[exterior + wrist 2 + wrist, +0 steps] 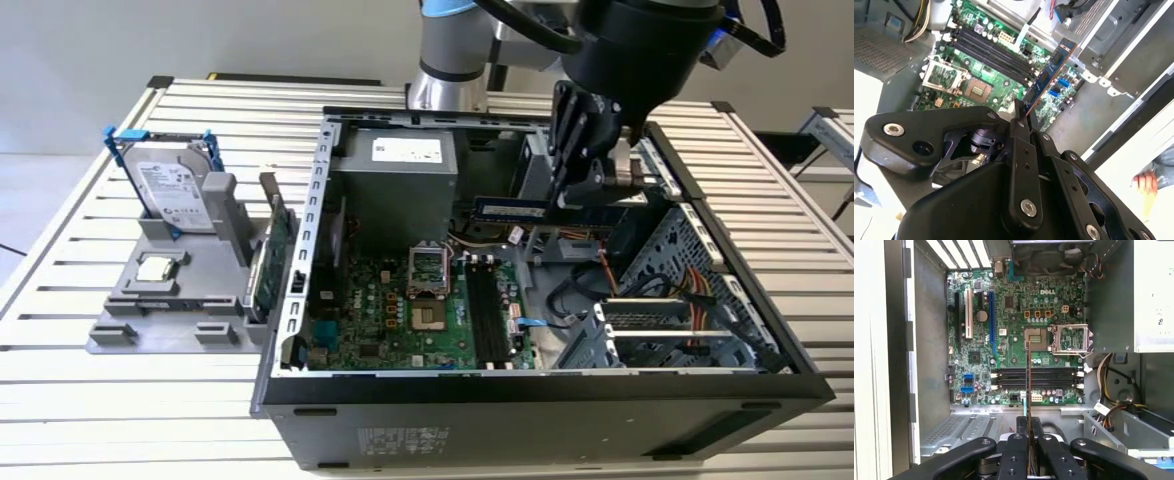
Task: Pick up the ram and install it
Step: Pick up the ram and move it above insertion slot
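My gripper (571,203) is shut on the ram (511,209), a thin blue circuit-board stick held level in the air over the open computer case (534,385). The stick hangs well above the motherboard (400,320), near the case's back half. In the first wrist view the ram (1028,382) appears edge-on, rising from between the fingers (1016,440) and crossing over the black memory slots (1054,377). In the second wrist view the ram (1051,70) sticks out from the gripper (1023,114), beside the long black slots (989,52) and apart from them.
A grey fixture (174,310) on the exterior view's left holds a silver hard drive with blue rails (171,185) and a green card on edge (274,255). The power supply (394,180) and drive cage (667,310) flank the motherboard. A person's hand (1144,181) is outside the case.
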`<action>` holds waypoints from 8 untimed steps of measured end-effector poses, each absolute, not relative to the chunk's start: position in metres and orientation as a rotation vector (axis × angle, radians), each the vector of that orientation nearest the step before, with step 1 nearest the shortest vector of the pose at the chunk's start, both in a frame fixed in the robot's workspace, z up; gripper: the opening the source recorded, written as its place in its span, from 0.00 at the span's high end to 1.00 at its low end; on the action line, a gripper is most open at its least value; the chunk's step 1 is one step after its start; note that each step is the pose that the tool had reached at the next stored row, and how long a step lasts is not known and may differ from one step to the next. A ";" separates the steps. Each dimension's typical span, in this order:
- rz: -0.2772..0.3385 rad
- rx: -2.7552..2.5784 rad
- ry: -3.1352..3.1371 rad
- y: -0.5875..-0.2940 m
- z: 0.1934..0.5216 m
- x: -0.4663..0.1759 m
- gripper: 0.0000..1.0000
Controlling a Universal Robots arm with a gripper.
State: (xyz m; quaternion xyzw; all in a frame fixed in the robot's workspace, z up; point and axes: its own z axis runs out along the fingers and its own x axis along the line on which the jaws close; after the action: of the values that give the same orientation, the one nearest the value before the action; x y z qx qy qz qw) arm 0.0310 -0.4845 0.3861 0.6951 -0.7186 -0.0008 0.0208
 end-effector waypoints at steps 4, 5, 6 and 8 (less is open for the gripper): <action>-0.003 2.155 -2.228 -0.485 0.386 0.039 1.00; -0.003 2.155 -2.228 -0.485 0.386 0.041 1.00; -0.003 2.155 -2.228 -0.485 0.386 0.043 1.00; -0.003 2.155 -2.228 -0.485 0.386 0.047 1.00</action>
State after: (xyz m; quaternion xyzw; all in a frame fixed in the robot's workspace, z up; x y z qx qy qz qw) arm 0.0469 -0.4846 0.3861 0.6951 -0.7186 -0.0009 0.0209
